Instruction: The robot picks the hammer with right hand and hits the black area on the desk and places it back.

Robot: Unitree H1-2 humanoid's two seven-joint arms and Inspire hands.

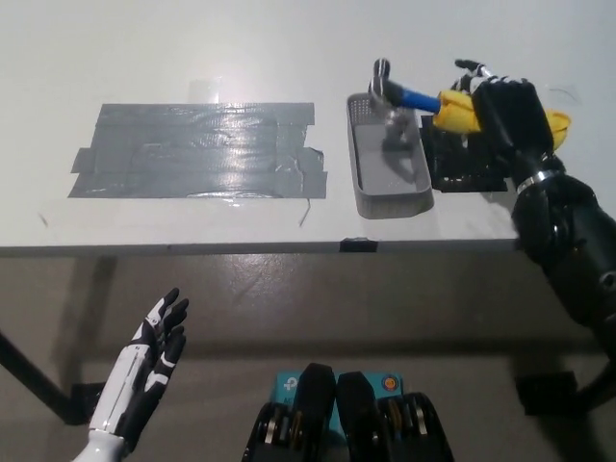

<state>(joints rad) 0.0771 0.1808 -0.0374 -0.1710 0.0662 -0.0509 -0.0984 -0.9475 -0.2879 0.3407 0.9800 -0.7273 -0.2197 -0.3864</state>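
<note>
Head view only. A white desk point(192, 48) is seen from above, its near edge running across the pic's middle.

There is a patch of dark grey tape strips, laid flat on the desk at centre-left, glossy w/ glare on it. A loose thread or crease is seen at its near-right corner.

Just right of the patch a grey tray point(389, 189) is set, long axis near-to-far, mesh-walled, w/ nothing visible inside but a shadow.

The hammer point(414, 96) is held above the tray's far end, clear of the tray floor. Its metal head is pointed left over the tray's far rim; blue neck, then yellow grip running right. A blurred shadow of the head is cast on the tray's far part.

The right hand point(505, 111) is clenched round the yellow grip, w/ the grip's end seen poking out on the hand's right side. The black forearm is led down to the lower right, past the desk edge.

A black pad point(462, 168) is seen on the desk right of the tray, partly covered by the hand & wrist.

The left hand point(144, 371) is at rest at lower left, below the desk edge, nearer than the desk, fingers spread & released, nothing grasped.
</note>
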